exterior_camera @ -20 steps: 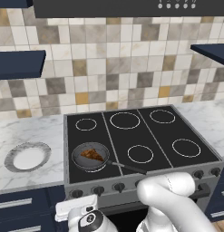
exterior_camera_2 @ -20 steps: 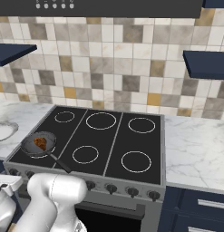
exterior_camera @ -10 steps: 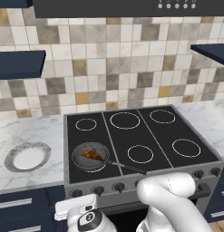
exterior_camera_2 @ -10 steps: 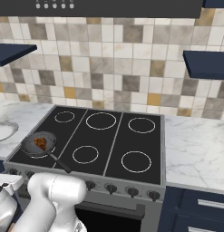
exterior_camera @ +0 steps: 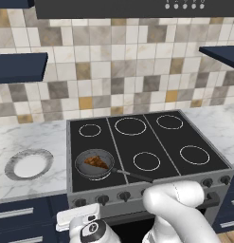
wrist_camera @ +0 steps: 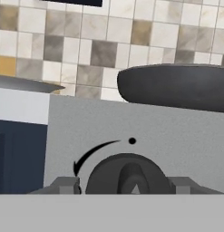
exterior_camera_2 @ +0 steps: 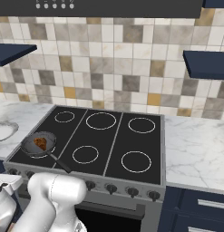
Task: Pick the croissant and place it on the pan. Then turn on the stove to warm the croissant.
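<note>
The brown croissant [exterior_camera: 95, 162] [exterior_camera_2: 40, 142] lies in the dark pan [exterior_camera: 81, 166] [exterior_camera_2: 27, 146], which sits on the front left burner of the black stove [exterior_camera: 156, 137] [exterior_camera_2: 113, 136]. The pan's long handle points toward the front edge. In the hand view the pan [wrist_camera: 177, 86] shows from the side, above the stove's grey front. My gripper [wrist_camera: 126, 185] is low against that front, and its two fingertips [wrist_camera: 65, 185] hug the sides of a dark round knob [wrist_camera: 127, 172] with a curved black arrow and a dot above it.
A round white-and-grey plate [exterior_camera: 12, 163] [exterior_camera_2: 2, 131] [wrist_camera: 22, 84] rests on the marble counter left of the stove. Dark blue drawers sit under the counter on both sides. More knobs [exterior_camera_2: 131, 191] line the steel front.
The jaws have drawn in around the knob. The arm has shifted slightly; the pan and croissant stay where they were in both base views.
</note>
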